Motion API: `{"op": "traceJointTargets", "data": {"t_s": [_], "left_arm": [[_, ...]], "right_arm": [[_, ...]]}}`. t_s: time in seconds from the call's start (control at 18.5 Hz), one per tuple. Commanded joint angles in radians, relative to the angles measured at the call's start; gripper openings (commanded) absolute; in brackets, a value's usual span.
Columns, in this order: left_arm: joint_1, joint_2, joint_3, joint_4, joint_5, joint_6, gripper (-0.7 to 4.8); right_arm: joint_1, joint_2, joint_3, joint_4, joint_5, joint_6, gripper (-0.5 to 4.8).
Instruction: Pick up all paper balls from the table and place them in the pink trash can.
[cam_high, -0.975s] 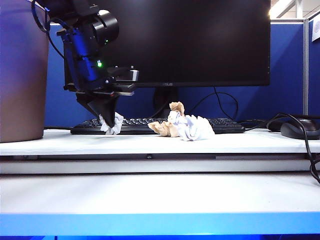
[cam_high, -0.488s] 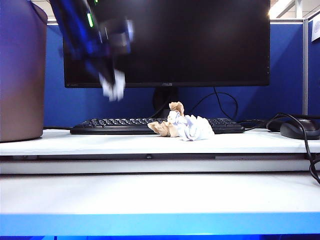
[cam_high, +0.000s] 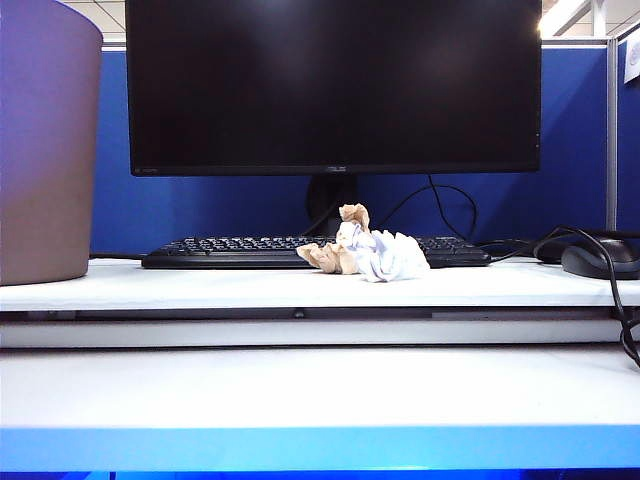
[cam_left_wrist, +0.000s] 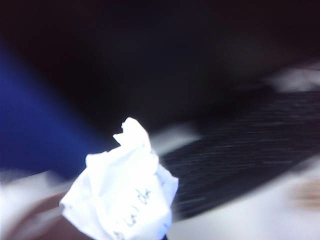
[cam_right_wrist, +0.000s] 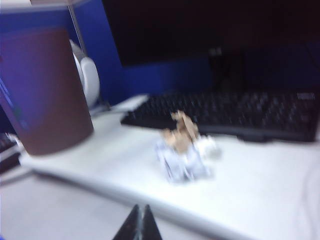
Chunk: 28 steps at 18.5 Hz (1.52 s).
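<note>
1. While neither arm shows in the exterior view, the left wrist view is filled at its lower left by a white paper ball (cam_left_wrist: 122, 192) with grey handwriting, held in the closed left claw (cam_left_wrist: 107, 227), whose fingers are barely visible under the wad as a dark blurred shape.
2. Behind that held wad the left wrist view is blurred: a dark monitor across the top, a blue partition at the left, a black keyboard (cam_left_wrist: 245, 160) on the right.
3. The right claw (cam_right_wrist: 139, 222) is shut, its two dark tips pressed together at the bottom centre of the right wrist view, holding nothing, above the pale desk (cam_right_wrist: 260, 180).
4. In the exterior view, a cluster of paper balls (cam_high: 362, 247) lies at mid-frame on the upper step of the desk (cam_high: 300, 385), just in front of the keyboard (cam_high: 240, 252); tan-brown wads sit at its left and top, a white one at its right, all touching.
5. The same cluster (cam_right_wrist: 185, 150) appears in the centre of the right wrist view, tan on top of white, blurred.
6. The pink trash can (cam_high: 45, 150) stands upright at the far left edge of the exterior view, on the desk, well apart from the cluster; in the right wrist view it (cam_right_wrist: 47, 90) fills the left side.
7. A black monitor (cam_high: 335, 85) spans the upper frame, and a mouse (cam_high: 600, 260) with cables lies at the right edge.
</note>
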Motion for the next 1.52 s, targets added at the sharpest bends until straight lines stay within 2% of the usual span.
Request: {"op": "traceJointTargets", "data": {"t_s": [0.05,0.22,0.43,0.49,0.65,0.76,0.92,1.08,1.25,1.35,1.52], "left_arm": [[0.001,-0.04,0.002,-0.08,-0.212,0.071,-0.06],[0.007,-0.046,0.002,-0.191,-0.301,0.073,-0.06],[0.131,-0.026,0.002,-0.254,-0.296,0.066,-0.06],[0.165,-0.022,0.002,-0.247,-0.287,0.066,-0.05],[0.257,-0.012,0.002,-0.199,-0.14,0.046,-0.01],[0.291,0.023,0.002,-0.174,-0.119,0.047,1.01],[0.307,0.081,0.002,-0.163,-0.105,0.048,1.1],[0.307,0.132,0.002,-0.162,-0.143,0.051,2.87],[0.307,0.135,0.002,-0.14,-0.159,0.054,4.22],[0.307,0.134,0.002,-0.122,-0.179,0.047,4.32],[0.306,0.13,0.002,-0.117,-0.103,0.046,4.31]], "right_arm": [[0.002,-0.002,-0.002,0.103,-0.005,0.091,-0.05],[0.003,-0.002,-0.002,0.182,-0.089,0.159,-0.05],[0.003,-0.002,0.002,0.211,-0.239,0.177,-0.05],[0.003,-0.002,0.002,0.211,-0.255,0.182,-0.05],[0.003,-0.002,0.004,0.214,-0.257,0.19,-0.05],[0.003,-0.002,0.004,0.23,-0.286,0.214,-0.05],[0.003,-0.002,0.004,0.264,-0.293,0.234,-0.05],[0.003,-0.001,0.006,0.294,-0.295,0.259,-0.05],[0.003,-0.001,0.008,0.309,-0.295,0.276,-0.05],[0.002,-0.001,0.008,0.315,-0.291,0.276,-0.05],[0.002,-0.001,0.008,0.315,-0.291,0.276,-0.05]]}}
